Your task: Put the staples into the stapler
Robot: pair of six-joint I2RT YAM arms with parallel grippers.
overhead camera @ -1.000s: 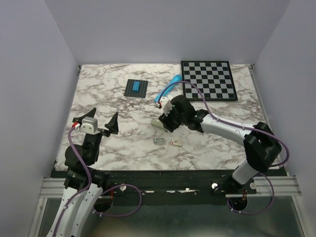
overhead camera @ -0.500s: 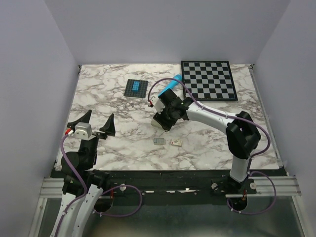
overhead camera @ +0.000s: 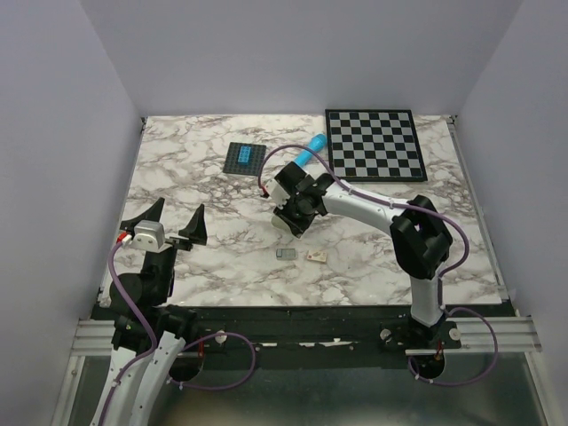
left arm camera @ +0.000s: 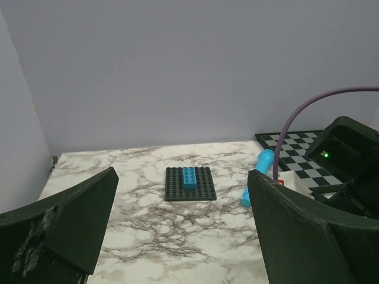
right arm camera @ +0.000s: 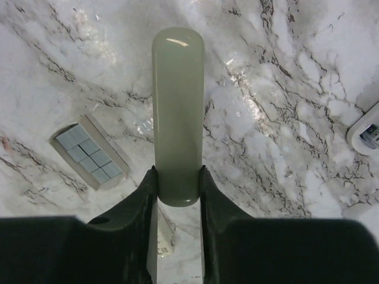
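My right gripper (overhead camera: 290, 219) is closing on the stapler (right arm camera: 176, 112), a cream-white bar, taking one end so the rest juts out past the fingers (right arm camera: 142, 195) above the marble table. Only its pale tip (overhead camera: 282, 223) shows in the top view. The staples (overhead camera: 286, 254), a small grey block, lie on the table just in front of that gripper; they also show in the right wrist view (right arm camera: 89, 155), left of the stapler. My left gripper (overhead camera: 180, 211) is open and empty at the near left, well away from both.
A small cream piece (overhead camera: 315, 256) lies right of the staples. A blue cylinder (overhead camera: 309, 149) lies behind the right gripper. A dark studded plate (overhead camera: 245, 158) with a blue brick (left arm camera: 189, 176) sits at the back. A checkerboard (overhead camera: 374, 144) fills the back right.
The right gripper has come down and turned, and is now closing on the stapler, the arm folding in. The left gripper drew back toward the near left early on, then stayed still.
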